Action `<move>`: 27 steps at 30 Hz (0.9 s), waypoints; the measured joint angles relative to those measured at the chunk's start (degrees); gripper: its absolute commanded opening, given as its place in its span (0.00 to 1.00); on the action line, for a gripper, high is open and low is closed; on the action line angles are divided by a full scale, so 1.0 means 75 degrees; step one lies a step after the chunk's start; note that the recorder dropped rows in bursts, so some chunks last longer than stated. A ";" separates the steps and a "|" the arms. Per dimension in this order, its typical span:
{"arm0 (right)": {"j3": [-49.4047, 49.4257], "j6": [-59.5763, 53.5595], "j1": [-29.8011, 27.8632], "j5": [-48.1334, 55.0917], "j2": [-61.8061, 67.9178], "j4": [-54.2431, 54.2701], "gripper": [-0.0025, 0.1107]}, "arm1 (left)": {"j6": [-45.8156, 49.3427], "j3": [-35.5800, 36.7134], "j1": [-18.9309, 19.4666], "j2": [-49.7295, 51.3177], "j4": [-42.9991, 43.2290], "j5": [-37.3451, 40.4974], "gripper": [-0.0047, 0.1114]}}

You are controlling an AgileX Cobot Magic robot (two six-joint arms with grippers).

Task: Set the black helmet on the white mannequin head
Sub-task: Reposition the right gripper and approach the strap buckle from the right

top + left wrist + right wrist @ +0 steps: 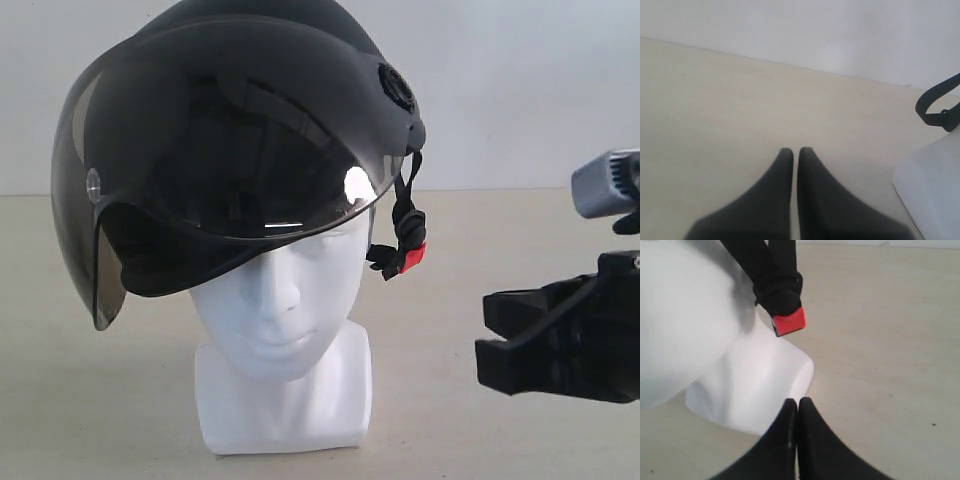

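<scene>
Biggest thing here is the pale table [100, 400], with a plain white wall [520, 80] behind it. The black helmet [250, 60] is sitting on the white mannequin head [285, 300], which stands upright on the table. It looks way too big for the head and sticks out well past it on the left arm's side. Its smoky visor [200, 150] is down over the forehead and eyes, so only the nose, mouth and chin show clearly.

The right gripper [797, 402] hangs low on its own side of the head, near the base but not touching. Its jaws are pressed together with nothing in them. The left gripper [796, 150] is over bare table just beside the base corner, jaws also squeezed together and empty.

The black chin strap [403, 215] dangles beside the cheek on the right gripper's side, and the little red buckle clip [789, 321] hangs at its end, close to the neck.
</scene>
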 measured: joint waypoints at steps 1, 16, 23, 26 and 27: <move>-0.0017 -0.0458 0.0016 0.0245 0.0000 0.0166 0.02 | 0.0000 0.0000 0.0000 0.0000 0.0000 0.0000 0.08; -0.1626 -0.7584 0.0362 0.7386 0.1104 0.7328 0.02 | 0.0000 0.0000 0.0000 0.0000 0.0000 0.0000 0.08; -0.2516 -0.7902 0.0370 0.6636 0.1131 0.7177 0.04 | 0.0000 0.0000 0.0000 0.0000 0.0000 0.0000 0.08; -0.2500 -0.7681 0.0370 0.5057 0.1131 0.6822 0.17 | 0.0000 0.0000 0.0000 0.0000 0.0000 0.0000 0.08; -0.2432 -0.7670 0.0370 0.4413 0.1116 0.6771 0.26 | 0.0000 0.0000 0.0000 0.0000 0.0000 0.0000 0.08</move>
